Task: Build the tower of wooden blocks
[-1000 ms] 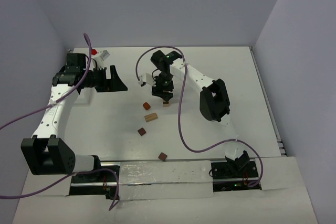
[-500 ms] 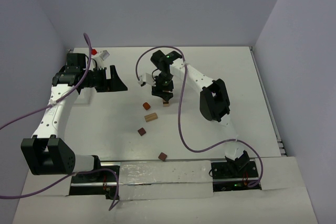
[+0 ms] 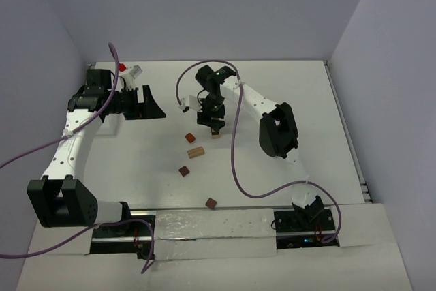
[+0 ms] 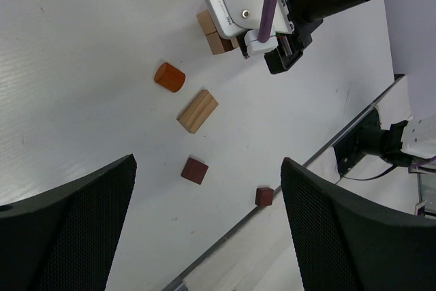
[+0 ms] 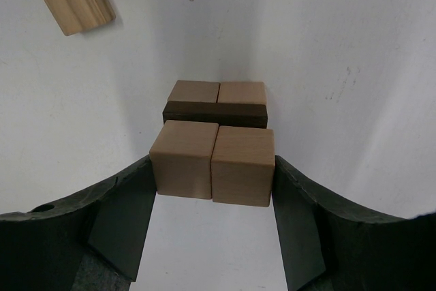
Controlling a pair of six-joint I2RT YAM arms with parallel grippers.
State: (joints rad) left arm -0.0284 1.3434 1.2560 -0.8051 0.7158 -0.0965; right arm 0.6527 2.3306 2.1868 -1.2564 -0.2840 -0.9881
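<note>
Table [image 3: 293, 93]: plain white, unmarked. The tower [image 5: 242, 165] has a top pair of cubes [image 5: 184, 158] in pale tan, a dark brown bar [image 5: 214, 114] beneath them, and two further pale tan faces [image 5: 218, 91] lower down. Loose wood blocks: light tan bar [image 4: 197, 110] with fine straight grain lines, orange-brown piece [image 4: 169, 76], reddish-brown cube [image 4: 194, 170], darker brown cube [image 4: 264, 196]. The left gripper [image 4: 208, 160] has black fingers [image 4: 68, 230] with a fine mesh texture. Left arm [image 3: 68, 148] and right arm [image 3: 255, 103]: white shells, black joints. Cable [image 3: 233, 148]: purple.
</note>
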